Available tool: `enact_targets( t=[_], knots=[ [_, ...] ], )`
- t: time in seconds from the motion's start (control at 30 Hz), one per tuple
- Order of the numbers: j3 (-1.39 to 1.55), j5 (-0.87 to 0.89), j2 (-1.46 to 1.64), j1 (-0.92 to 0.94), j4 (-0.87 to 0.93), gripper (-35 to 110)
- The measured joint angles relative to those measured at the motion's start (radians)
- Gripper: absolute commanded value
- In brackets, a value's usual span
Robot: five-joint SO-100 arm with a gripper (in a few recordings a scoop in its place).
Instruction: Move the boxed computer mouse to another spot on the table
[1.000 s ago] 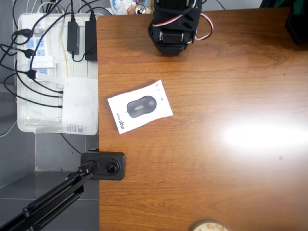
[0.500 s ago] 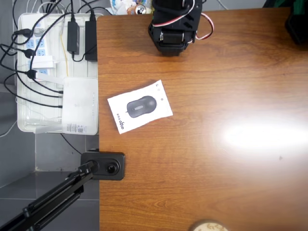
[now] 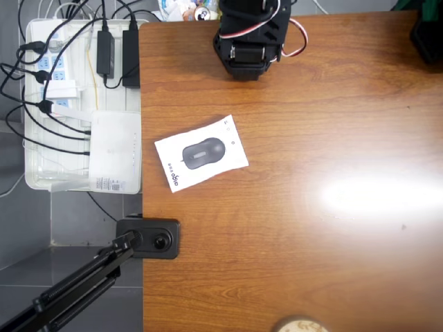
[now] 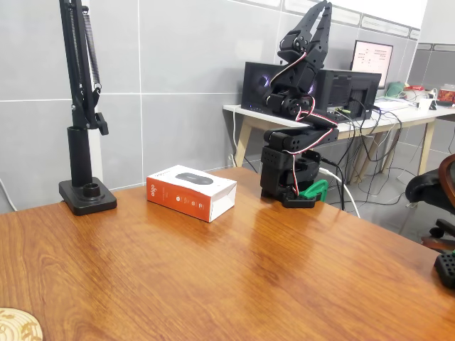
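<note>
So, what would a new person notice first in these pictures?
Probably the boxed computer mouse, white on top with an orange-red side in the fixed view, lying alone on the brown table near its left edge in the overhead view. Next, the black arm folded upright at the far edge, its hand raised high above the box.

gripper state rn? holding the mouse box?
Gripper: raised high above its base, holding nothing; open or shut cannot be told. Boxed computer mouse lies apart on the table.

Bright, even indoor light; a white glare patch on the glossy table (image 3: 374, 194) at right (overhead view); both views sharp.
</note>
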Motion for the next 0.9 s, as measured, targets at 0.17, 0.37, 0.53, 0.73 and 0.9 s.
enact_targets(
  t=[0.17,0.37,0.53,0.73,0.9],
  knots=[
    [0.000,0.008,0.000,0.000,0.000,0],
    [0.000,0.009,0.000,0.000,0.000,0],
    [0.000,0.009,0.000,0.000,0.000,0],
    [0.000,0.009,0.000,0.000,0.000,0],
    [0.000,0.009,0.000,0.000,0.000,0]
  ],
)
